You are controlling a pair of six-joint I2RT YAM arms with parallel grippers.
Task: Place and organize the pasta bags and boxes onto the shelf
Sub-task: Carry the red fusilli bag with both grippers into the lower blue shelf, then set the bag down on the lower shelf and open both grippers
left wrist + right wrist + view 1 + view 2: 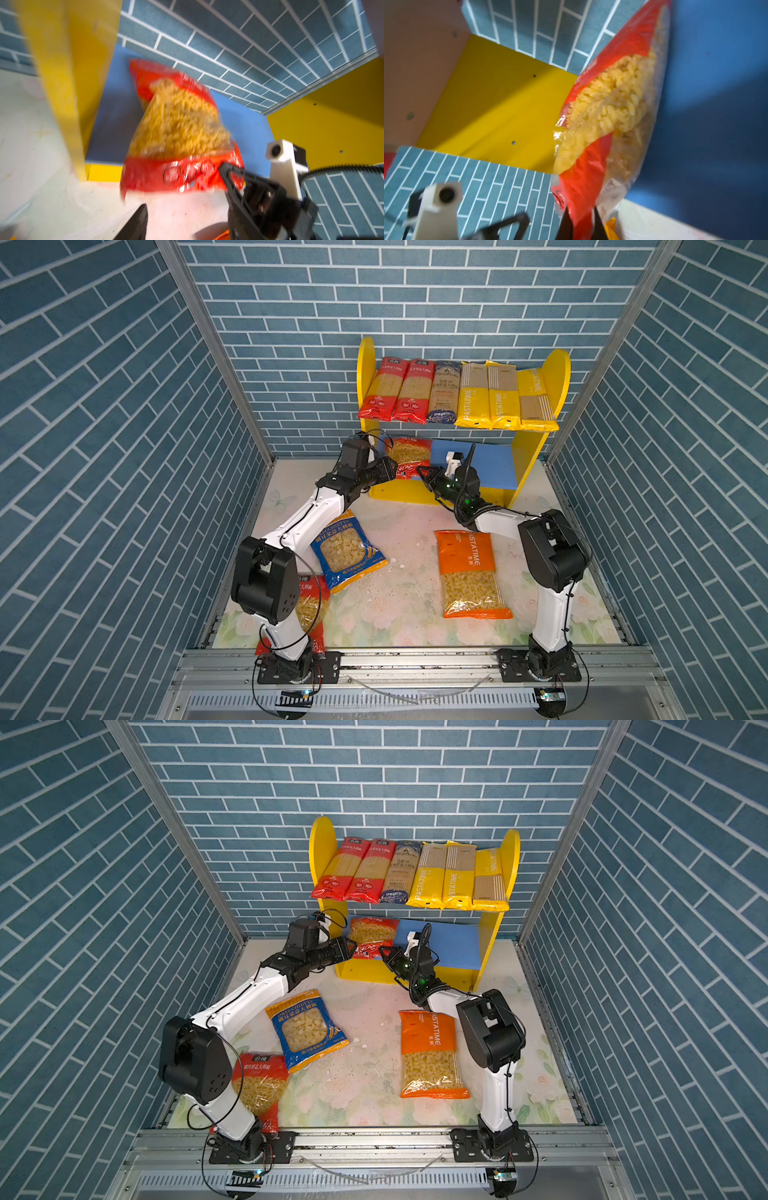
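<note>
Red fusilli bag (409,456) sits at the left end of the shelf's (536,439) lower blue board (486,466). Right gripper (424,473) has its fingers (566,224) closed on the bag's bottom edge. Left gripper (394,472) is just beside that bag, its fingers (139,220) apart and holding nothing. Six spaghetti packs (457,393) lie one level above. Blue bag (347,549) and orange bag (471,576) lie on the worktop (407,614) before the shelf.

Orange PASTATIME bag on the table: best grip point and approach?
Pinch the orange bag at its printed end, the one toward the shelf, coming straight down from above. It lies flat, with the pasta bulging in the clear near half, so the far end looks flatter and is likely easier to close on.
</note>
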